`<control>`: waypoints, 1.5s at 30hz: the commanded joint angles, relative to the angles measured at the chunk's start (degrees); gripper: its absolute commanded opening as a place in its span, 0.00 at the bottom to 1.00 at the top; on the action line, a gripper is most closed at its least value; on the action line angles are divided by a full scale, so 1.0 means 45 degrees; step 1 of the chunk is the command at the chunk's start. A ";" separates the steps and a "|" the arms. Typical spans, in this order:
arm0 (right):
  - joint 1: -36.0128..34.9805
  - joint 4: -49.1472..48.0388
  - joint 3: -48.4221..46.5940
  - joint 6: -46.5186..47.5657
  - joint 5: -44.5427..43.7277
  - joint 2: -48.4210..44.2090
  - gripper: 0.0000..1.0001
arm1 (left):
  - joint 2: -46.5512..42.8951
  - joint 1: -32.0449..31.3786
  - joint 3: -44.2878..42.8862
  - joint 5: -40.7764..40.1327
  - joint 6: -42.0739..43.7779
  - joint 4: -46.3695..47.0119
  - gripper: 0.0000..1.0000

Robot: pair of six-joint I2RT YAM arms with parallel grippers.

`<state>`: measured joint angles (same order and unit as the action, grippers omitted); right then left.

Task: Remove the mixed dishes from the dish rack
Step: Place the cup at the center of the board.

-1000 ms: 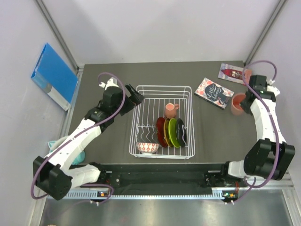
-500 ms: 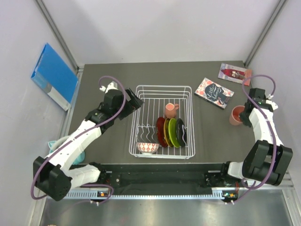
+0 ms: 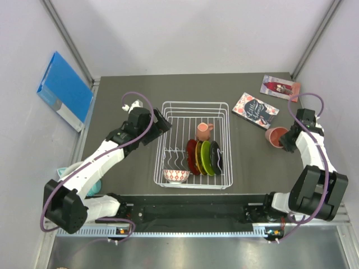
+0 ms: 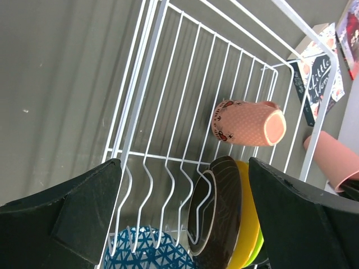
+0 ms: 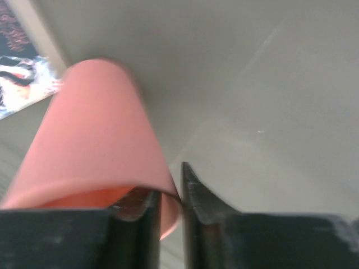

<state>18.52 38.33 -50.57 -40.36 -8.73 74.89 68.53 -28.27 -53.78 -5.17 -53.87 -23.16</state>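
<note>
- The dish rack (image 3: 195,103) is sitting on the table (image 3: 252,162), holding a salmon mug (image 3: 203,131), upright plates (image 3: 205,157) and a patterned bowl (image 3: 176,176) nearest.
- The tall pink cup (image 3: 275,136) is tilting near the right edge, rim pinched by the fingers of the right gripper (image 3: 283,141).
- The left gripper (image 3: 162,120) is hovering, fingers spread wide, at the rack's far-left corner.
- A booklet (image 3: 256,110) far right is showing "Little".

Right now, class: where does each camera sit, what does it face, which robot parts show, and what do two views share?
Top external: above, behind the bases, looking down on the dish rack; both arms show.
Left wrist: on the left arm, facing the rack's salmon mug; open left fingers flank it.
Right wrist: close on the tall pink cup, rim between right fingers.
Shared: all three show that cup.
</note>
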 commanded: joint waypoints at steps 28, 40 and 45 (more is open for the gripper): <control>-0.0542 0.2404 -0.0191 -0.0504 0.1647 -0.1644 0.03 | 0.0630 -0.0182 -0.0706 0.0719 -0.0022 -0.0655 0.99; -0.0542 0.1952 -0.0422 0.0101 0.1589 -0.1740 0.32 | 0.1059 -0.0260 -0.0686 0.0719 -0.0178 -0.0635 0.99; -0.0562 0.2381 -0.1535 0.0277 0.1530 -0.2189 0.38 | 0.1254 -0.0319 -0.0783 0.0582 -0.0178 -0.0635 0.99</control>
<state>16.60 49.32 -51.40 -40.25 -1.37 68.03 72.95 -29.43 -55.61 -2.13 -54.46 -25.39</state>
